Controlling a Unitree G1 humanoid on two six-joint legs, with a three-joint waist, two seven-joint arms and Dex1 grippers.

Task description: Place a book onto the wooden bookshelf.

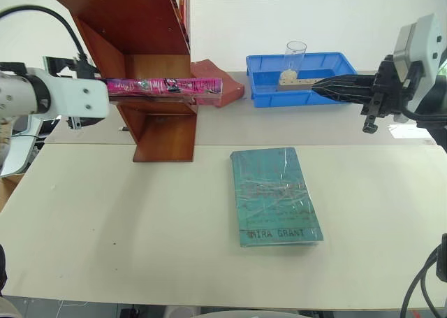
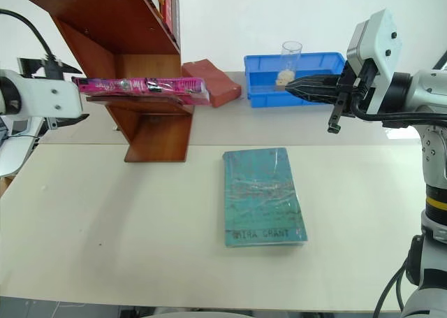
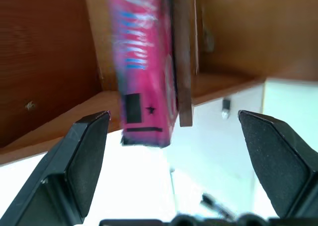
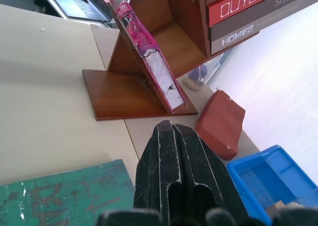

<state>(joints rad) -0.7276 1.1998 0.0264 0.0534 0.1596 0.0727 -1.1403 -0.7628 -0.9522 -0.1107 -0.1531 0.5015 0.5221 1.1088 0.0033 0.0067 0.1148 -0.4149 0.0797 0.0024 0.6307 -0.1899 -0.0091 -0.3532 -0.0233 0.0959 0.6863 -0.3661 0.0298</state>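
Observation:
The bright pink book (image 1: 164,87) lies flat on the lower shelf of the wooden bookshelf (image 1: 160,133), with its right end jutting past the shelf's side. In the left wrist view my left gripper (image 3: 174,117) is open, its fingers (image 3: 84,151) spread wide on either side of the book's (image 3: 144,77) near end without touching it. My right gripper (image 1: 314,86) is shut and empty. It hovers above the table's far right, pointing left toward the bookshelf (image 4: 129,99).
A teal-green book (image 1: 274,196) marked "Mira Grant" lies flat mid-table. A red-brown block (image 1: 220,80) sits just right of the shelf. Behind my right gripper a blue tray (image 1: 307,98) holds a clear glass (image 1: 295,56). Several books (image 4: 248,7) stand on the upper shelf.

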